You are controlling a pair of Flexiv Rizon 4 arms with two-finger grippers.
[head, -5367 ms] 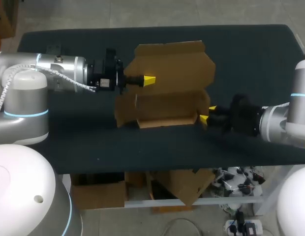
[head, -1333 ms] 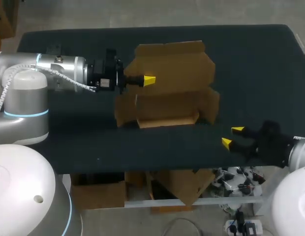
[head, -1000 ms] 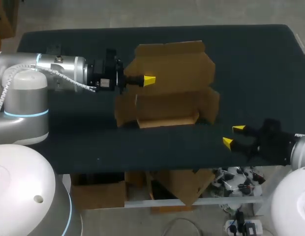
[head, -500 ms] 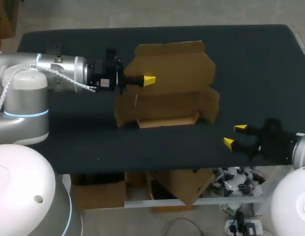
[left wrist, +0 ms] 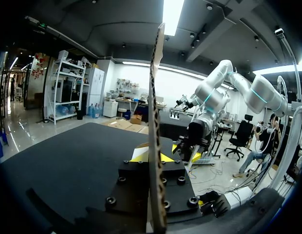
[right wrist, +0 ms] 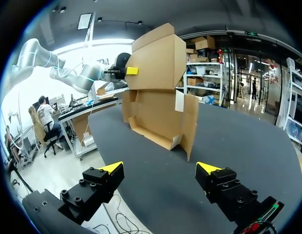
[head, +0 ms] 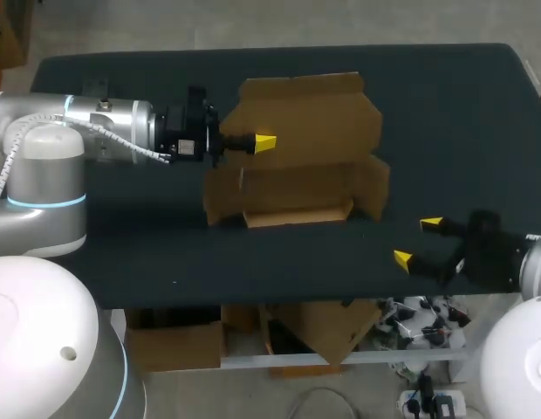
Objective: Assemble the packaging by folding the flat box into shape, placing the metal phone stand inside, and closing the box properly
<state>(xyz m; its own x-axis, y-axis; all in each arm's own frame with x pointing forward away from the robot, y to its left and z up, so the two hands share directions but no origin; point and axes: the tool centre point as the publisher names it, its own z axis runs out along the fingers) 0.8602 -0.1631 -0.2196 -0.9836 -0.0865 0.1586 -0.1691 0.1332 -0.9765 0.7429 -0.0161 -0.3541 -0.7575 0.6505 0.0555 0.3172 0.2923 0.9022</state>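
The dark table (head: 445, 113) carries the half-folded cardboard box (head: 297, 157), whose tall back panel stands upright while its tray part lies open in front. The left gripper (head: 263, 142) clamps that upright panel edge-on between its two yellow tips, one finger on each face, closed down to the thickness of the card. The right gripper (head: 417, 242) hangs over bare cloth with its fingers spread wide and nothing between them; the box stands ahead of its tips, well apart.
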